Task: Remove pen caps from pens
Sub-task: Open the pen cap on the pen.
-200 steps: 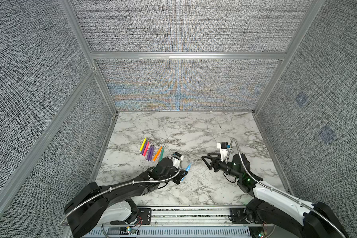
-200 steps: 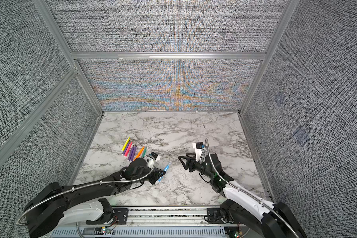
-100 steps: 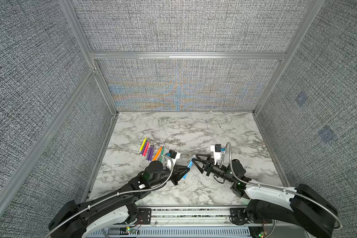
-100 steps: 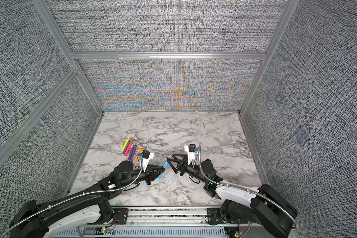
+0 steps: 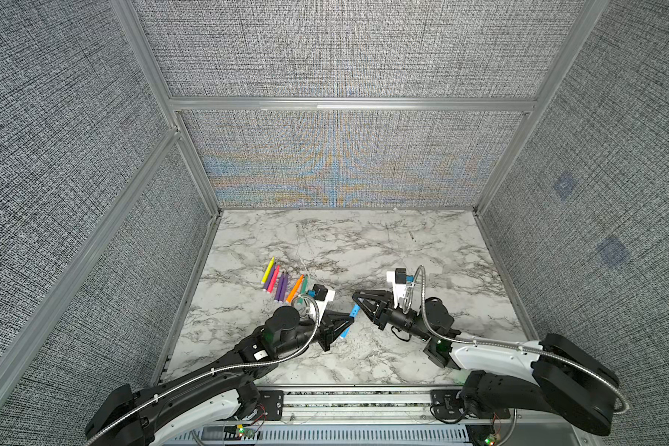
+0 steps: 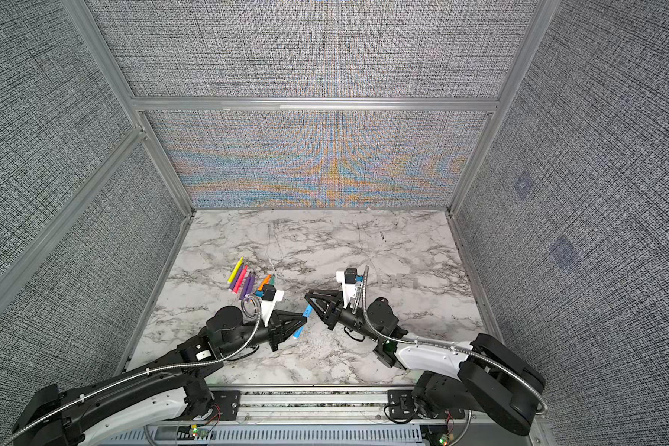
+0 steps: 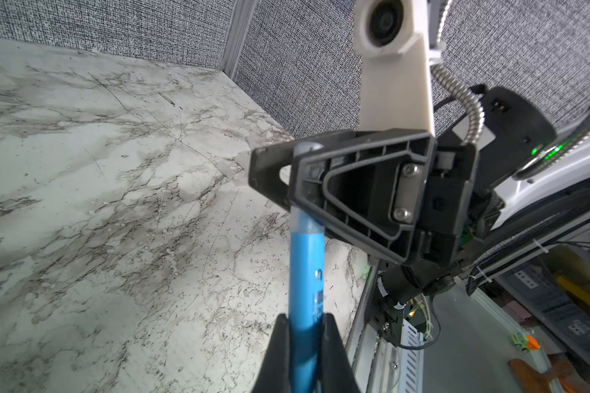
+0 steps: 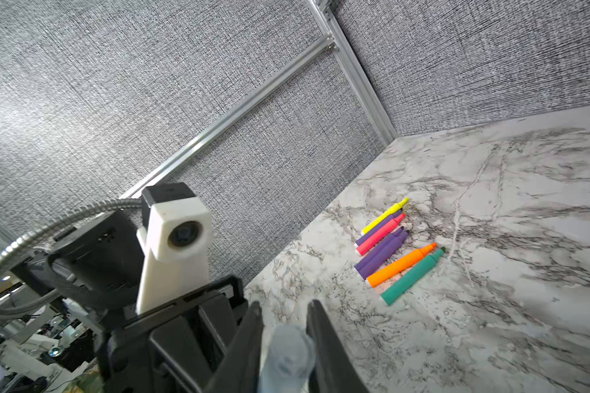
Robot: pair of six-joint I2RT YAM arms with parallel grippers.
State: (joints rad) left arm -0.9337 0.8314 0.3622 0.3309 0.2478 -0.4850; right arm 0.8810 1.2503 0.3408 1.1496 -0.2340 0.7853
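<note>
Left fingers (image 7: 277,354) clamp blue pen (image 7: 305,272), right fingers (image 8: 326,340) seemingly its cap (image 8: 288,357).

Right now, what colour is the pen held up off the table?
The pen is bright blue, clearest in the left wrist view.

**Twin black-and-white arms, laced in steel**

The left arm (image 5: 279,328) and right arm (image 5: 491,353) pair black joints with glossy white shells. A ribbed steel conduit (image 7: 472,105), held by white ties, runs along each. It ends at a white camera bracket (image 8: 174,258) topped by a black block (image 8: 167,194). The left pincer (image 7: 304,326) and right pincer (image 8: 285,313) have black triangular fingers with open, ribbed frames. In the left wrist view, two silver screws (image 7: 410,170) fasten one finger. Green lights (image 7: 556,151) glow on the right arm's black housing.
</note>
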